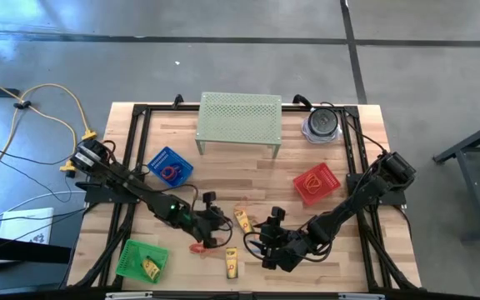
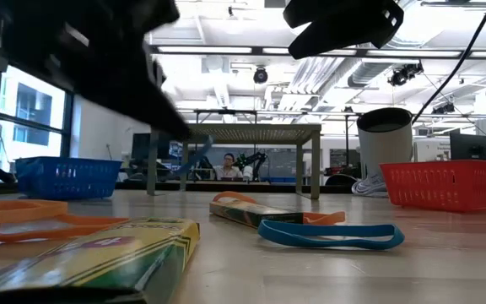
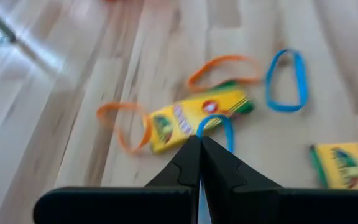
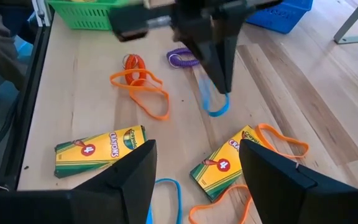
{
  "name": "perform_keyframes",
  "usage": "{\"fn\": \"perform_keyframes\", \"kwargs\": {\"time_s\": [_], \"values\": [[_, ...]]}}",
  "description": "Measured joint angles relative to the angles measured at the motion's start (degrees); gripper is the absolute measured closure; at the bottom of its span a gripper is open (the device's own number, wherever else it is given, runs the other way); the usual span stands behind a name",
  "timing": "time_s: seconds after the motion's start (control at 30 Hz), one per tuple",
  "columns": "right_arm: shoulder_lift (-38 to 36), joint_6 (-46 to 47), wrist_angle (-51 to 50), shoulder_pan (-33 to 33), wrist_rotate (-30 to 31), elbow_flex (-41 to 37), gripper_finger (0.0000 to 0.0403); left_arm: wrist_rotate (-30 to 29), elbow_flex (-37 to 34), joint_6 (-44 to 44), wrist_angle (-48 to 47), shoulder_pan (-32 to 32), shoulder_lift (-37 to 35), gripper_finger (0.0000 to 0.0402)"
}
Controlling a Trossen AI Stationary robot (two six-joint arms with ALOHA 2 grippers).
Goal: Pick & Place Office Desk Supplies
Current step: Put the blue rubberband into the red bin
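Where the wooden counter [image 1: 223, 171] carries its three mesh baskets, the blue basket [image 1: 169, 167] at the left holds a red loop, the red basket [image 1: 316, 184] at the right holds an orange loop, and the green basket [image 1: 142, 259] at the near-left corner holds a yellow crayon box. A pale green perforated stand [image 1: 238, 122] sits at the far edge, a dark round container [image 1: 322, 124] beside it. Left gripper [image 4: 219, 87]: jaws together, clamped on a blue band [image 4: 211, 102] that hangs from their tips just above the counter; arm stretched low from the left side toward the centre. Right gripper [image 1: 267, 247]: jaws apart, holding nothing, poised over the near centre; arm reaching in from the right. Loose on the counter below: two crayon boxes [image 4: 99, 150] [image 4: 229, 163], orange bands [image 4: 143, 91], a purple coiled band [image 4: 182, 59], a second blue band [image 4: 168, 198].
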Motion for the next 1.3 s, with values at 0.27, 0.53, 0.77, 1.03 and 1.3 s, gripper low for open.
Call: {"fn": "perform_keyframes", "kwargs": {"time_s": [0.27, 0.53, 0.77, 1.03, 1.3], "values": [[0.00, -0.37, 1.81, -1.05, 0.00, 0.00, 0.0185, -0.01, 6.97, 5.70, 0.27, -0.37, -0.21, 0.0401], [0.00, -0.20, 3.05, -2.51, -0.02, 0.00, 0.0185, -0.01, 8.13, 7.62, 0.14, -0.37, -0.18, 0.0401], [3.68, -4.74, 11.28, -3.27, -1.05, 0.02, 0.0185, -0.01, 8.16, 7.77, 0.23, -0.37, -0.18, 0.0401], [3.98, -2.96, 11.92, -4.02, 0.65, 0.02, 0.0185, -0.03, 8.16, 8.25, 0.27, -0.35, -0.18, 0.0401], [3.98, 5.11, 6.51, -4.35, 1.98, 0.02, 0.0185, -0.03, 8.20, 8.28, 0.29, -0.35, -0.18, 0.0401]]}}
